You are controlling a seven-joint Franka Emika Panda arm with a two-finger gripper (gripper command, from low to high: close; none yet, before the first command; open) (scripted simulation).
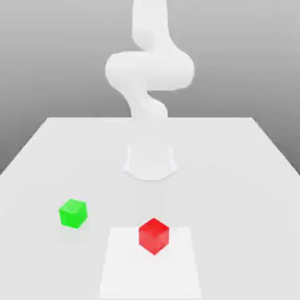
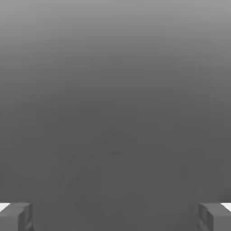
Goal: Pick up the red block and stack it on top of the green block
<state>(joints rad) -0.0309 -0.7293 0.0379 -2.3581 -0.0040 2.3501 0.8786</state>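
The red block (image 1: 153, 236) is a small bright red cube resting on the white table (image 1: 234, 176), near its front middle. The green block (image 1: 73, 213), a cube of the same size, sits apart from it toward the exterior view's left, slightly farther back. The white arm (image 1: 149, 70) rises from its base at the table's middle and curls high above the blocks. In the hand view my gripper (image 2: 115, 217) is open, its two grey fingertips (image 2: 16, 216) spread wide with nothing between them, facing a plain grey backdrop.
The arm's round base (image 1: 150, 162) stands at the table's centre, behind both blocks. A lighter rectangular patch (image 1: 150, 269) on the table lies under and in front of the red block. The table's edges run off at both sides.
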